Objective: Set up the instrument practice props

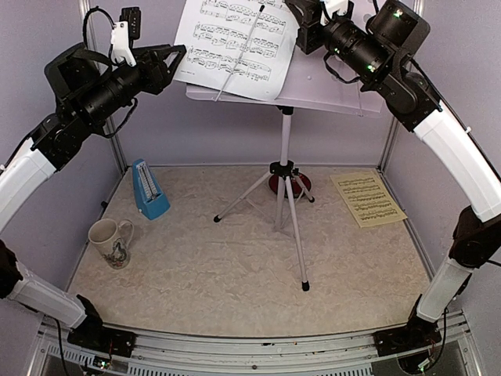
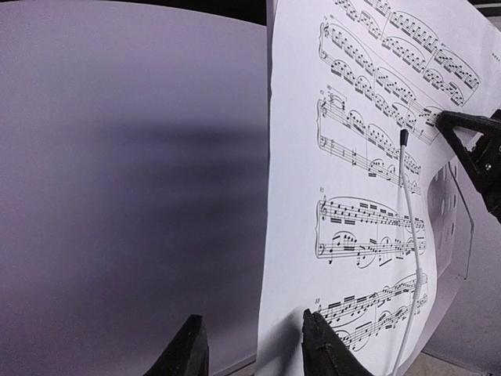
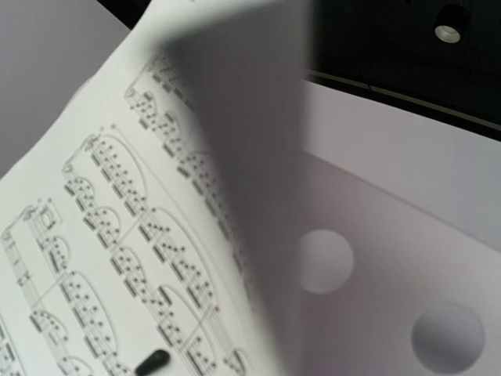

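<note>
The white perforated music stand (image 1: 337,88) stands on its silver tripod (image 1: 283,196) at mid-table. The white music sheet (image 1: 235,39) rests on its desk under a thin wire holder (image 1: 239,51). My left gripper (image 1: 178,59) is open at the sheet's left edge. In the left wrist view the gripper (image 2: 254,348) has that edge of the sheet (image 2: 352,196) between its fingers. My right gripper (image 1: 304,27) is at the sheet's right edge; its jaws are hidden. The right wrist view shows the curled sheet (image 3: 117,235) and the desk (image 3: 391,313). The yellow sheet (image 1: 368,198) lies flat at right. The blue metronome (image 1: 149,189) stands at left.
A white patterned mug (image 1: 109,241) stands at the front left. A red plate (image 1: 291,185) lies behind the tripod legs. Grey walls close in the back and sides. The tripod's legs spread across the middle of the table.
</note>
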Robot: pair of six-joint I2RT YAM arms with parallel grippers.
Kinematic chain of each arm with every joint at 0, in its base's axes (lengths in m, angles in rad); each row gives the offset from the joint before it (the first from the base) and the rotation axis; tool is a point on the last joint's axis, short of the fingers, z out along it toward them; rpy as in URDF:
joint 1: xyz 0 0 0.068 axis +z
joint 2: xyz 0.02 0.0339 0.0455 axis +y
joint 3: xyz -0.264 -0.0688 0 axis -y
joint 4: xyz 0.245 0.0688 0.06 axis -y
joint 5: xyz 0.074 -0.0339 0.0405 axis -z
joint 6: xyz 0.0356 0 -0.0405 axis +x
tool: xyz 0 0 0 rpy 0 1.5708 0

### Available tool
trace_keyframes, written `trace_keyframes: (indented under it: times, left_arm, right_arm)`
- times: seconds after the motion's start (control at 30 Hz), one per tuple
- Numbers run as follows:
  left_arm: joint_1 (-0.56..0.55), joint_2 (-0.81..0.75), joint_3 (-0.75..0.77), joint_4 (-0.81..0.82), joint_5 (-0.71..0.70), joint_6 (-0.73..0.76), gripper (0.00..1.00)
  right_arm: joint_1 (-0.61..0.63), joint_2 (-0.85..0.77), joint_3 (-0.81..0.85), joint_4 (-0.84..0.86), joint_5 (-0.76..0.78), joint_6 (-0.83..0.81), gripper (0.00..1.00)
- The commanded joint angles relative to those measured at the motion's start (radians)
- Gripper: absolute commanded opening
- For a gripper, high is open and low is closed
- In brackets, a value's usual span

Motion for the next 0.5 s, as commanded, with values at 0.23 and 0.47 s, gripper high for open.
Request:
trace_keyframes:
  times: [0.23,0.47]
  left_arm:
    - [0.023,0.011,0.031,-0.001,0.159,-0.066,0.18]
    - [0.022,-0.017,-0.053,0.052,0.165,-0.092,0.08]
  right_arm:
    - [0.008,-0.001,0.029,0.036,0.026,-0.03,0.0]
    - [0.008,0.024,0.061,0.046,0.048,-0.056,0.0]
